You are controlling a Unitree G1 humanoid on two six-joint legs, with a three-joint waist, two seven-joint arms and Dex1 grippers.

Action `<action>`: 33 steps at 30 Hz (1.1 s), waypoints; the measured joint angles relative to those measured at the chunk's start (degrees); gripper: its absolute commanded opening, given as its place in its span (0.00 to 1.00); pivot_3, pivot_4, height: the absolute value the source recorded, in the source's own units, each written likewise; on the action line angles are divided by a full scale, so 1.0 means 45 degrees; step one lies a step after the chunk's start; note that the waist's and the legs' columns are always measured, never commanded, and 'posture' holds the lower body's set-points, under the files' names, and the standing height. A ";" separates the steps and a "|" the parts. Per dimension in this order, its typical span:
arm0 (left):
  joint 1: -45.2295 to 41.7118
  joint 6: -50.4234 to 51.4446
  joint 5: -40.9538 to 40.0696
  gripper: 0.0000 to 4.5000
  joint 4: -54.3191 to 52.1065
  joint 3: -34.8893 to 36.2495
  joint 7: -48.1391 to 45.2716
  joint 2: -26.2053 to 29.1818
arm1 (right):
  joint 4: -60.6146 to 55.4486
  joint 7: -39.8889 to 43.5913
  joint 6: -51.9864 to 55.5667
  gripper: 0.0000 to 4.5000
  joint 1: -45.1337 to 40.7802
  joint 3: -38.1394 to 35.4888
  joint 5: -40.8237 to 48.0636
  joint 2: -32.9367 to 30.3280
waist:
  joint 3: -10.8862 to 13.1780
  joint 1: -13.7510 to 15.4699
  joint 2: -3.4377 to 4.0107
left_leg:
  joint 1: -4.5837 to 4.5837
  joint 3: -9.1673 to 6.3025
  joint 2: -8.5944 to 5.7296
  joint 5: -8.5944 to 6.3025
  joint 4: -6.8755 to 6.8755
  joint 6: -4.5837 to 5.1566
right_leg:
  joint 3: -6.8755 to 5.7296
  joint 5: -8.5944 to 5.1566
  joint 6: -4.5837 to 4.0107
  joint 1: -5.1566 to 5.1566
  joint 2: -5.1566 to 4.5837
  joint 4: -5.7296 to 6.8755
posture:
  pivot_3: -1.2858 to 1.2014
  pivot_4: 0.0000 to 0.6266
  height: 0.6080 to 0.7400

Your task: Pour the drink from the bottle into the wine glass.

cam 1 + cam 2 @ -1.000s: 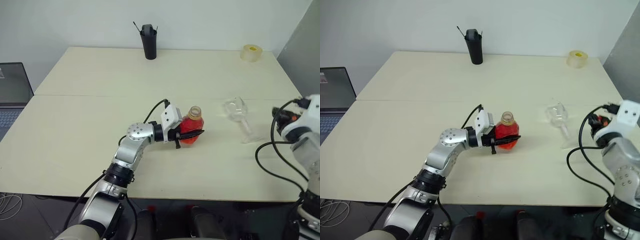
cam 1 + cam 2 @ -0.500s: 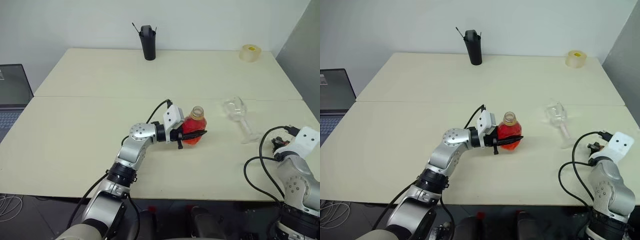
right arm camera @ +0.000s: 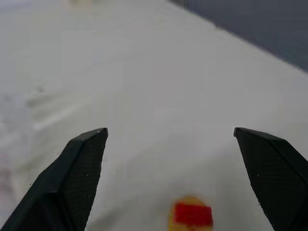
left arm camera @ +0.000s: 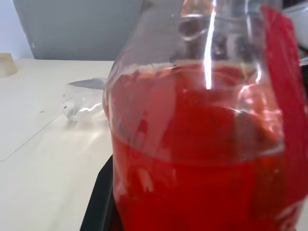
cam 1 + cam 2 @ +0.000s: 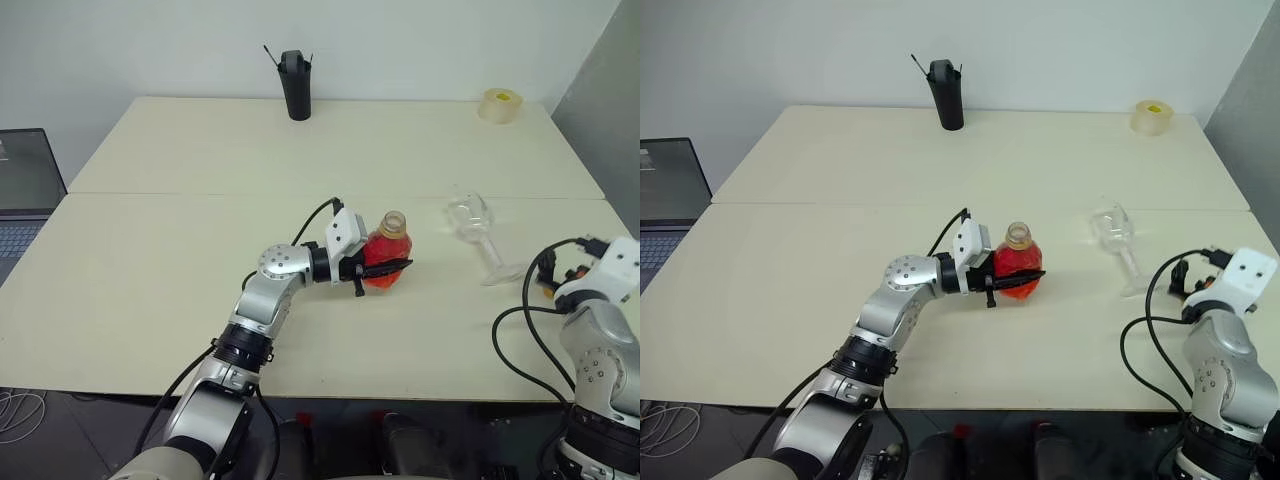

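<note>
Left pincer (image 5: 383, 268) is clamped tight around the small clear ribbed plastic bottle (image 5: 385, 255), black fingers (image 5: 392, 266) wrapped across its belly, and it's holding it upright roughly in the middle of the pale cream tabletop (image 5: 180, 250), near the seam between the two boards. The bottle's yellowish neck is on top, and I can't tell if there's a cap on it. The translucent bright red-orange drink (image 4: 192, 163) fills the lower part of it; in the left wrist view the liquid line sits level about a third of the way down the visible body.

The clear stemmed wine glass (image 5: 478, 235) is off to the robot's right of the bottle, apart from it, and it's not standing straight: the bowl leans away toward the left and back, the stem slanting down to the foot nearer the right arm. It also shows past the bottle in the left wrist view (image 4: 84, 103).

Right pincer (image 3: 171, 180) is wide open with nothing between its two black fingers (image 3: 72, 178), just bare tabletop beyond them. That arm sits by the right edge of the tabletop, near the glass but clear of it.

Far back there's a tall black cup (image 5: 297, 84) and, at the right corner, a yellowish tape roll (image 5: 501, 104).
</note>
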 measured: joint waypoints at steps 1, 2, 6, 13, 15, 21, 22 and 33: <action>-0.0053 -0.0018 0.0000 0.29 0.0018 0.0125 0.0070 0.0044 | -0.0551 0.0226 -0.0117 1.00 -0.0103 0.0278 -0.0016 -0.0283 | 0.0000 -0.0019 0.0000 | 0.0004 0.0003 0.0001 0.0000 0.0000 0.0001 | -0.0001 0.0000 0.0000 0.0000 0.0004 0.0001 | 0.52 0.24 1.00; -0.0114 -0.0022 0.0000 0.29 0.0042 0.0239 0.0168 0.0104 | -0.1050 0.0460 -0.0186 1.00 -0.0235 0.0512 -0.0009 -0.0511 | 0.0000 -0.0026 0.0000 | 0.0007 -0.0002 0.0003 -0.0001 0.0000 0.0001 | -0.0004 0.0000 0.0000 0.0002 0.0008 0.0001 | 0.52 0.24 1.00; -0.0417 -0.0094 0.0024 0.29 0.0541 0.1113 0.1266 0.0489 | -0.1721 0.2385 0.1272 1.00 -0.1119 0.2248 0.1271 -0.1596 | 0.0001 -0.0073 -0.0002 | 0.0042 -0.0005 0.0006 -0.0004 -0.0005 0.0007 | -0.0005 0.0002 -0.0004 0.0014 0.0027 0.0007 | 0.52 0.24 1.00; -0.0732 -0.0167 0.0691 0.29 0.2121 0.2891 0.4316 0.1673 | -0.2418 0.6236 0.3877 1.00 -0.4041 0.5560 0.4286 -0.3261 | 0.0006 0.0002 -0.0012 | 0.0013 -0.0069 0.0007 -0.0005 0.0002 0.0009 | -0.0029 0.0002 -0.0005 0.0012 0.0013 -0.0011 | 0.52 0.24 1.00; -0.0677 -0.0163 0.0705 0.29 0.2528 0.3543 0.5343 0.1822 | -0.2359 0.6896 0.4103 1.00 -0.4462 0.6515 0.4460 -0.3422 | 0.0009 0.0033 -0.0020 | -0.0005 -0.0086 0.0019 -0.0004 0.0010 0.0007 | -0.0045 0.0002 -0.0004 0.0010 -0.0017 -0.0012 | 0.52 0.24 1.00; -0.0319 -0.0289 0.0976 0.29 0.3244 0.4900 0.8000 0.2123 | -0.1252 0.7373 0.3779 1.00 -0.5096 0.8418 0.3717 -0.2793 | 0.0010 0.0048 -0.0027 | -0.0029 -0.0096 0.0017 -0.0001 0.0023 0.0001 | -0.0065 0.0005 0.0010 0.0000 -0.0069 -0.0010 | 0.52 0.24 1.00; -0.0246 -0.0341 0.1045 0.29 0.3342 0.5023 0.8340 0.2153 | -0.1069 0.7396 0.3657 1.00 -0.5233 0.8578 0.3552 -0.2691 | 0.0011 0.0046 -0.0029 | -0.0030 -0.0096 0.0017 0.0000 0.0024 -0.0001 | -0.0067 0.0005 0.0010 -0.0002 -0.0070 -0.0009 | 0.52 0.24 1.00; 0.0062 -0.1484 0.0796 0.29 0.4290 0.6022 1.0035 0.1487 | -0.0304 0.8169 0.3217 1.00 -0.5691 0.9153 0.2738 -0.2176 | 0.0007 0.0041 -0.0042 | -0.0035 -0.0098 0.0012 0.0009 0.0024 -0.0015 | -0.0082 0.0005 0.0011 -0.0003 -0.0118 -0.0009 | 0.52 0.24 1.00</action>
